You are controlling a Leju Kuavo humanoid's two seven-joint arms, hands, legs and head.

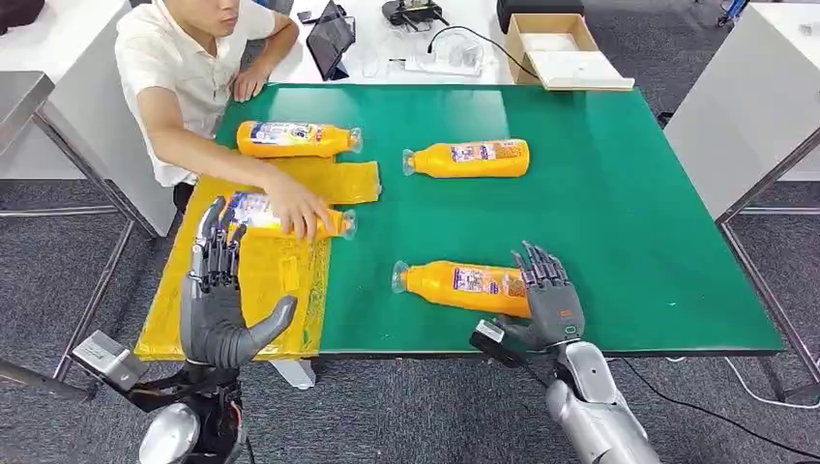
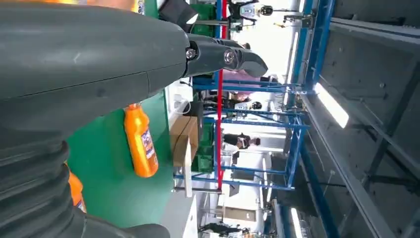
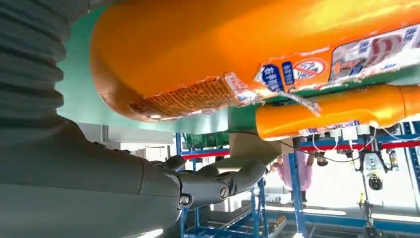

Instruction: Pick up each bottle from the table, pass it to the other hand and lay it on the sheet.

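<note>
Several orange bottles lie on their sides on the green table (image 1: 600, 213). The nearest bottle (image 1: 459, 285) (image 3: 223, 54) lies by the front edge, its cap pointing left. My right hand (image 1: 549, 295) is at its base with fingers spread against it and the thumb (image 3: 218, 186) apart, not closed round it. Another bottle (image 1: 469, 158) (image 3: 337, 111) (image 2: 141, 141) lies mid-table. A third (image 1: 295, 138) lies at the far left. A fourth (image 1: 285, 217) lies on the yellow sheet (image 1: 261, 290) under a person's hand (image 1: 298, 205). My left hand (image 1: 218, 295) is raised over the sheet, fingers apart, holding nothing.
The person (image 1: 189, 68) sits at the table's far left corner, one arm reaching over the sheet. Behind the table a white desk carries a cardboard box (image 1: 556, 48), a tablet (image 1: 331, 41) and cables. White tables flank both sides.
</note>
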